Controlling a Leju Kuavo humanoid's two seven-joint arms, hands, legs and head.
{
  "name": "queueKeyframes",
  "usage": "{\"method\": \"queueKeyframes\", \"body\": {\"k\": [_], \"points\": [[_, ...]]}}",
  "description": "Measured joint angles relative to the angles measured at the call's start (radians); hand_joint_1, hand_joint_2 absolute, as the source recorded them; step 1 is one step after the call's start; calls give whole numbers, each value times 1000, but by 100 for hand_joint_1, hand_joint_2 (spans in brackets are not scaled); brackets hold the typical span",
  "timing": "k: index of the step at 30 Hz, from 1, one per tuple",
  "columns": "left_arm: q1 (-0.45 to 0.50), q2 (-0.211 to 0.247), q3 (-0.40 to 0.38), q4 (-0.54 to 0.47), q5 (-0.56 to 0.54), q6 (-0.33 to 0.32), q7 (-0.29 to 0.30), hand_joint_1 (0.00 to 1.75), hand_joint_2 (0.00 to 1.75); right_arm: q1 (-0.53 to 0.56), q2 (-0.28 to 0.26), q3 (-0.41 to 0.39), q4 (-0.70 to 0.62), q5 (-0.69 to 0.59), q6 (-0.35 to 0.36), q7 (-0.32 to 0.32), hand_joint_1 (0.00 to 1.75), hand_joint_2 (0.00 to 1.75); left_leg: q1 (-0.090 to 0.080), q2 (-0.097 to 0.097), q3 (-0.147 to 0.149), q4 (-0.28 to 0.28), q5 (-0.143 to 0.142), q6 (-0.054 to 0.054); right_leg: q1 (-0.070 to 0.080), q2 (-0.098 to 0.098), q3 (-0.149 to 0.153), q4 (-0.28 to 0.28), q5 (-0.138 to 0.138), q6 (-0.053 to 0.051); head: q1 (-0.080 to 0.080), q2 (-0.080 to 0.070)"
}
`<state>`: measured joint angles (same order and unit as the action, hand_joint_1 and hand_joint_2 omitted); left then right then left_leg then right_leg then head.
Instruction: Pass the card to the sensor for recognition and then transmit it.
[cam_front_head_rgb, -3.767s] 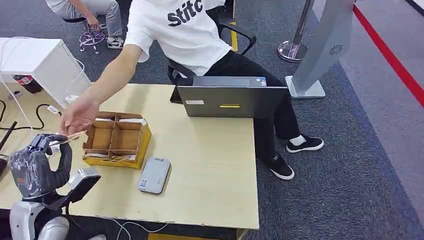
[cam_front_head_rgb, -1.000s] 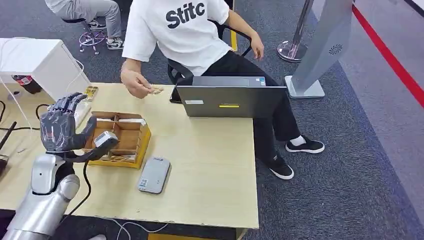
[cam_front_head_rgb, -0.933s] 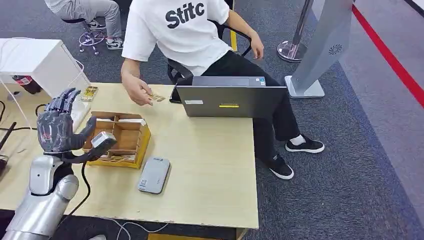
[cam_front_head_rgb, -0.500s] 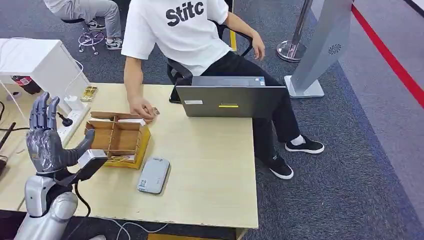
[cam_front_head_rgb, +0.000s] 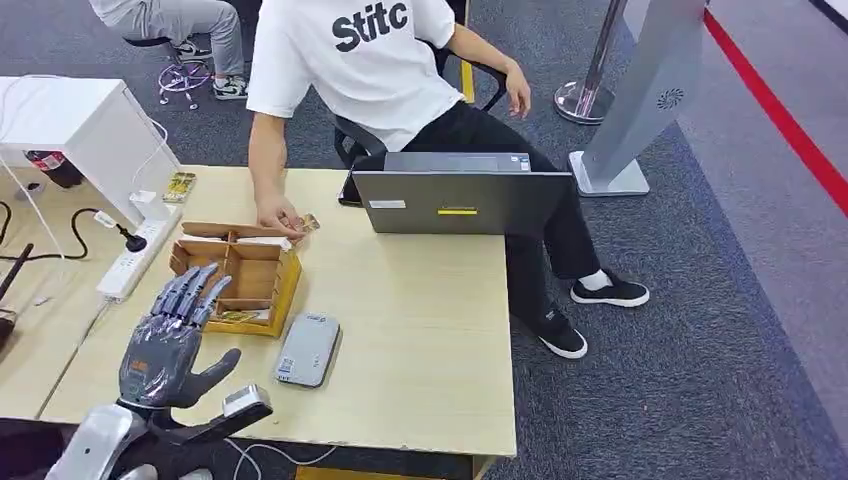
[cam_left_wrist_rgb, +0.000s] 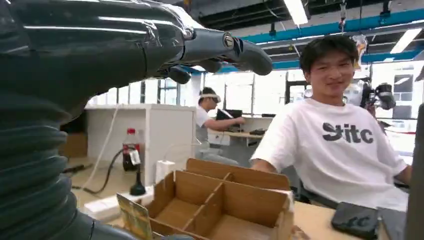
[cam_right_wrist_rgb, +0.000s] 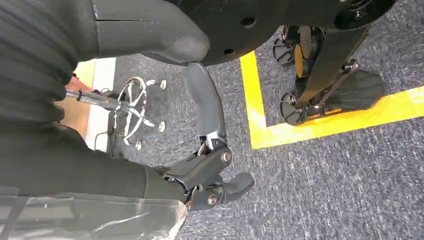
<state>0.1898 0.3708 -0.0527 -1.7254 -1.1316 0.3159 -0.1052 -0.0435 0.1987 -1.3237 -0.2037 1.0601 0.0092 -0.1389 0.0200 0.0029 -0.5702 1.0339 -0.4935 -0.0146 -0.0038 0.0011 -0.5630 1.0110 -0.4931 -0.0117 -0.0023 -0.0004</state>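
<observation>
My left hand (cam_front_head_rgb: 165, 345) has dropped low from beside the cardboard box (cam_front_head_rgb: 235, 275), fingers spread, empty. The card (cam_front_head_rgb: 308, 222) is beyond the box in the person's hand (cam_front_head_rgb: 277, 216). The sensor (cam_front_head_rgb: 308, 349) lies right of my hand. My right hand (cam_right_wrist_rgb: 200, 175) hangs over carpet, holding nothing.

We are seeing the light wooden table (cam_front_head_rgb: 430, 330) carrying an open brown cardboard divider box (cam_front_head_rgb: 236, 277) at its left; a flat grey card sensor (cam_front_head_rgb: 308, 349) is lying just right of and nearer than it. A dark grey open laptop (cam_front_head_rgb: 462, 197) is standing at the far edge, a white power strip (cam_front_head_rgb: 130, 260) lying left of the box.
</observation>
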Motion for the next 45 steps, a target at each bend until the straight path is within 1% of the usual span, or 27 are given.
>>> {"method": "queueKeyframes", "body": {"k": [2, 3, 8, 10, 11, 14, 16, 18, 23, 27, 35, 40, 45], "points": [[-2, 10, -11, 15, -64, 16, 27, 0, 175, -1, 0, 0, 0, 9, -1, 0, 0, 175, 0, 0, 0, 0, 0, 0, 0, 0, 0, 0, 0, 0, 0, 0], [-4, 13, -14, 23, -80, 20, 36, 0, 175, -1, 0, 0, 0, 12, -2, 0, 0, 175, 0, 0, 0, 0, 0, 0, 0, 0, 0, 0, 0, 0, 0, 0], [-13, 23, -31, 52, -95, 26, 40, 0, 175, -1, 0, 1, 0, 17, -2, 0, 0, 175, 0, 0, 0, 0, 0, 0, 0, 0, 0, 0, 0, 0, 0, 0], [-17, 24, -35, 61, -124, 38, 58, 0, 175, -1, 0, 1, 0, 22, -2, 0, 0, 175, 0, 0, 0, 0, 0, 0, 0, 0, 0, 0, 0, 0, 0, 0], [-20, 24, -37, 66, -150, 51, 72, 0, 175, -1, 0, 2, 0, 25, -2, 1, 0, 175, 0, 0, 0, 0, 0, 0, 0, 0, 0, 0, 0, 0, 0, 0], [-48, 28, -43, 119, -273, 138, 124, 0, 175, -2, 0, 5, 0, 37, -6, 4, 0, 175, 0, 0, 0, 0, 0, 0, 0, 0, 0, 0, 0, 0, 0, 0], [-67, 31, -43, 161, -298, 175, 134, 0, 175, -2, 0, 8, 1, 42, -7, 5, 0, 175, 0, 0, 0, 0, 0, 0, 0, 0, 0, 0, 0, 0, 0, 0], [-94, 31, -44, 215, -299, 192, 134, 0, 175, -3, 0, 10, 1, 45, -8, 7, 0, 175, 0, 0, 0, 0, 0, 0, 0, 0, 0, 0, 0, 0, 0, 0], [-154, 23, -52, 336, -296, 196, 130, 0, 175, -4, 0, 14, 2, 51, -11, 8, 0, 175, 0, 0, 0, 0, 1, 0, 0, 0, 0, 0, 0, 0, 0, 0], [-192, 16, -58, 407, -296, 195, 129, 0, 175, -4, 0, 17, 2, 53, -16, 8, 0, 175, 0, 0, 0, 0, 1, 0, 0, 0, 0, 0, 0, 0, 0, 0], [-222, 3, -61, 481, -287, 197, 123, 0, 175, -4, 0, 21, 4, 54, -18, 9, 0, 175, 0, 0, 0, 0, 0, 0, 0, 0, 0, 0, 0, 0, 0, 0], [-239, -2, -62, 520, -256, 201, 120, 0, 175, -5, 0, 24, 6, 57, -18, 10, 0, 175, 0, 0, 0, 0, 0, 0, 0, 0, 0, 0, 0, 0, 0, 0], [-247, -2, -62, 542, -254, 204, 117, 0, 175, -5, 0, 26, 6, 57, -18, 8, 0, 175, 0, 0, 0, 0, 1, 0, 0, 0, 0, 0, 0, 0, 0, 0]]}}
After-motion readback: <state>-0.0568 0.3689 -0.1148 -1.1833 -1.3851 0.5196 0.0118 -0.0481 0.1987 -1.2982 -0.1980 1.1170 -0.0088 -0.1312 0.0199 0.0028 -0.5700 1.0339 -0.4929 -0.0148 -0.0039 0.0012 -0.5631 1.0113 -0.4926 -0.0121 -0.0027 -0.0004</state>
